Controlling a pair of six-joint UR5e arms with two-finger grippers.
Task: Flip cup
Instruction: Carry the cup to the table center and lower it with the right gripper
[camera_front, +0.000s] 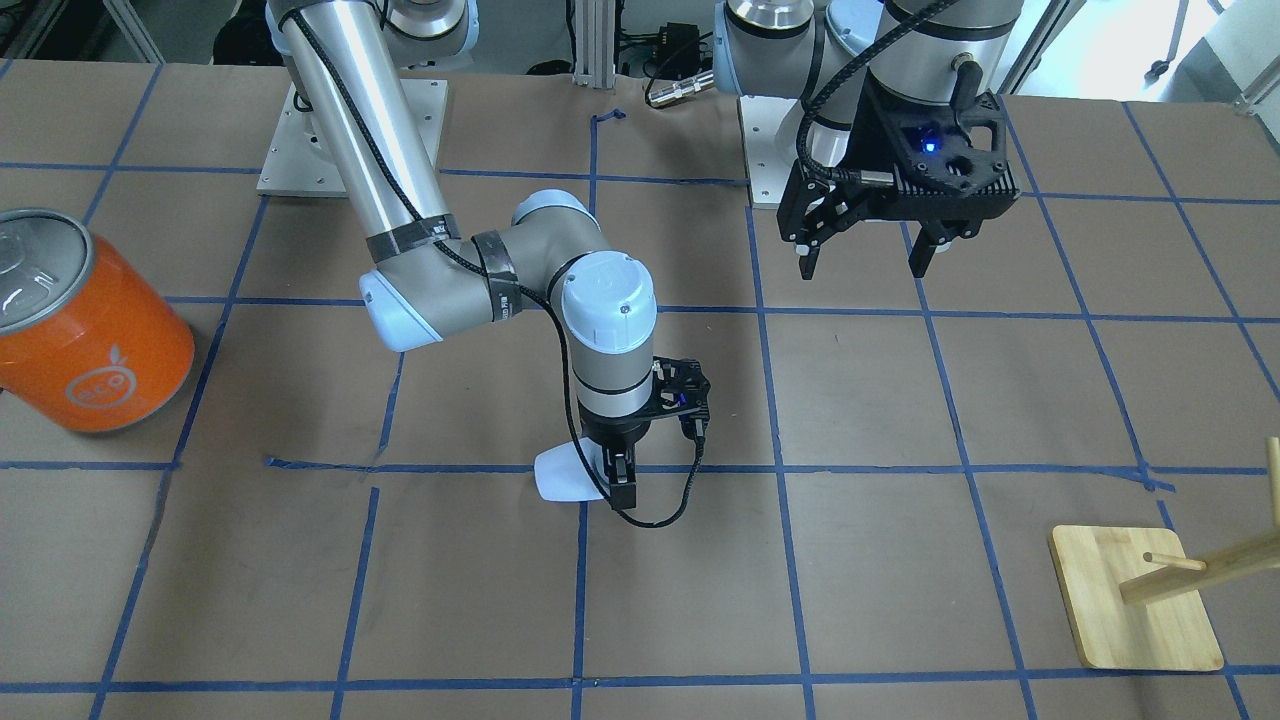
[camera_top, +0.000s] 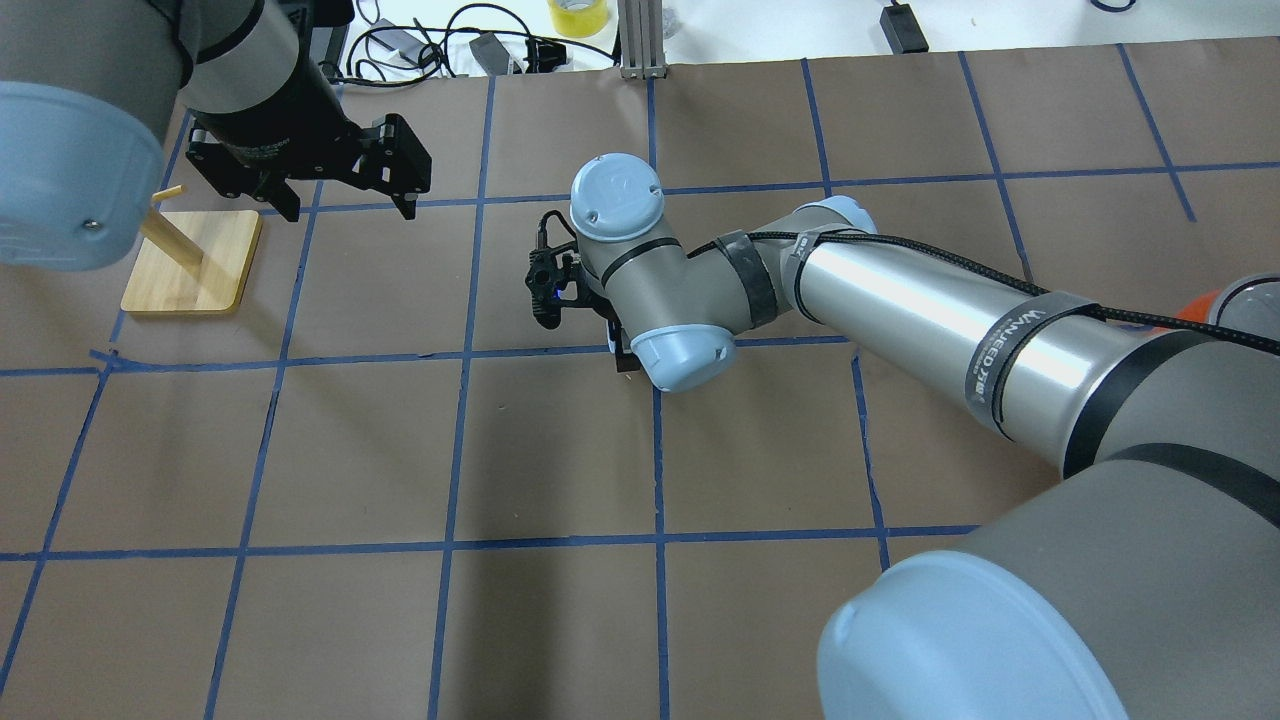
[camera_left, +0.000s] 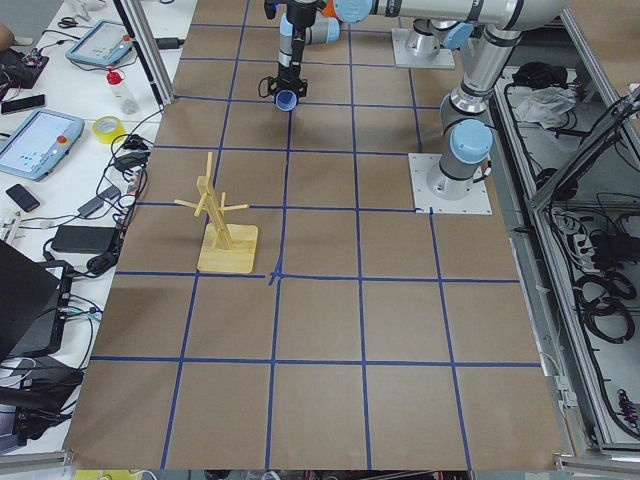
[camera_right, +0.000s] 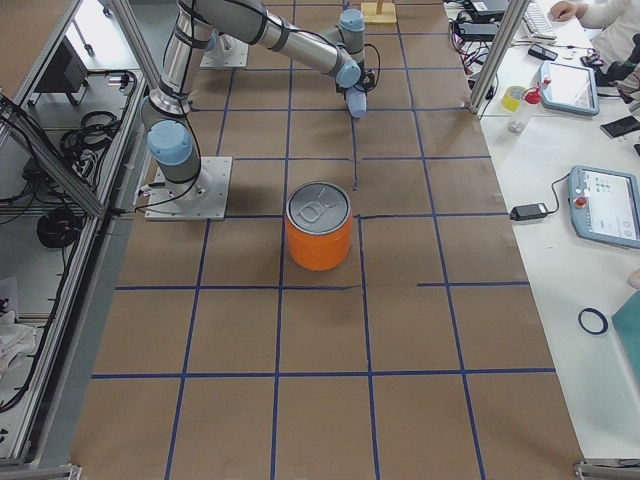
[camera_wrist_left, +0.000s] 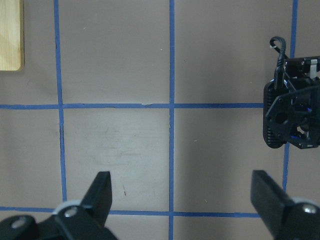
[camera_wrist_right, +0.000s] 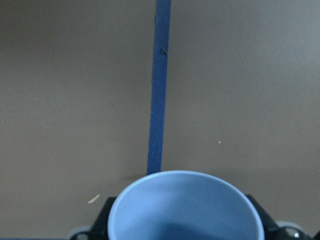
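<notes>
**Cup clamped in right gripper, mid-table, well apart from the orange can**

Containers:
- The cup (camera_front: 562, 478) is pinched between the fingers of the right gripper (camera_front: 620, 482), which points straight down. It sits low over the table (camera_front: 900, 560). We can't tell whether it touches the paper.
- The cup is tilted, not upright. In the right wrist view its mouth (camera_wrist_right: 185, 205) faces the camera, with a black finger showing on each side of the rim. We see only smooth pale blue inner wall, and the frame edge cuts off the bottom.
- The orange can (camera_front: 85, 330) stands upright with its silver lid (camera_front: 40, 265) on, so the contents are hidden.

Positions, taking the can as reference:
- The cup is well apart from the can, on the side toward the wooden stand (camera_front: 1135, 600), roughly between the two.
- The left gripper (camera_front: 865, 255) hovers above the table with its fingers spread wide and nothing between them. It is farther from the can than the cup is, and closer to the robot's base.
- The stand is the farthest item from the can, about midway between the table's middle and its opposite end.

Edges and room:
- The cup is just beside a crossing of the tape line (camera_wrist_right: 159, 85) grid.
- Bare brown paper surrounds the cup on every side.
- All the table edges are well away from the cup, and the cup sits nearer an edge than the can does.
</notes>
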